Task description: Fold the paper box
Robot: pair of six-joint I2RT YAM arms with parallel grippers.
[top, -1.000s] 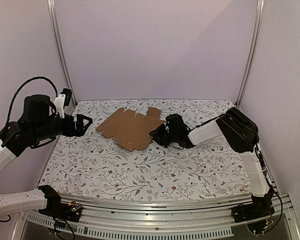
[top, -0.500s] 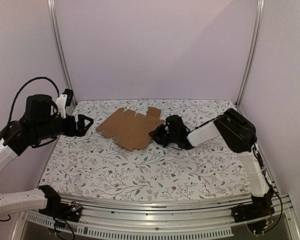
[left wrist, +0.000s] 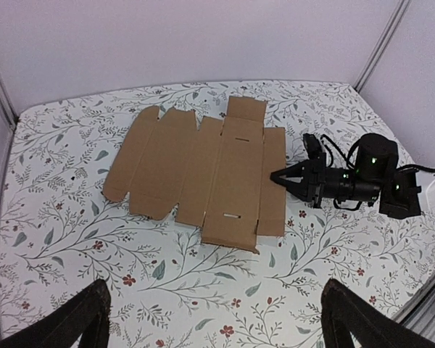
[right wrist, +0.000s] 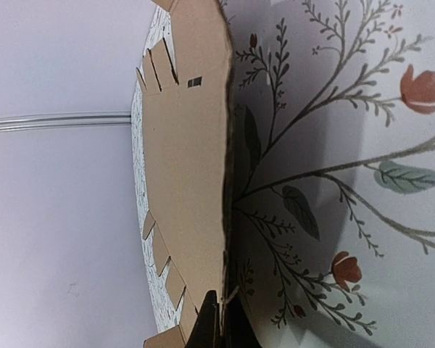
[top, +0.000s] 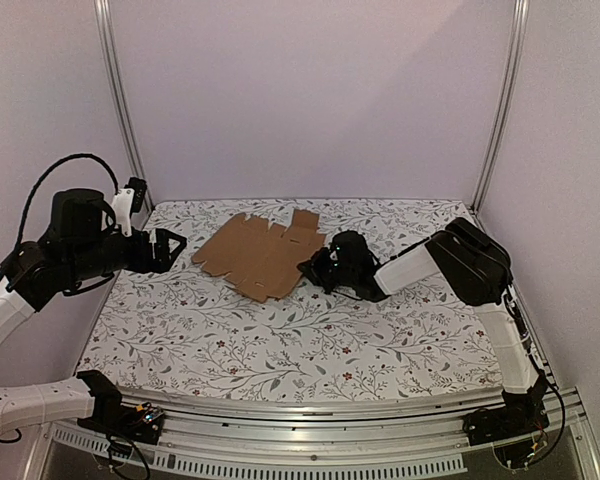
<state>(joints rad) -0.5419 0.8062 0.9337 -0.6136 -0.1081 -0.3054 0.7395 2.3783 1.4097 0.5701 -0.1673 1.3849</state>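
The paper box lies as a flat, unfolded sheet toward the upper middle of the flowered desk. At its right edge the right pincer comes in low, fingers pressed together on the cardboard rim, which stands slightly off the desk there. At the frame's left side the left pincer hangs with fingers spread wide, well apart from the sheet.
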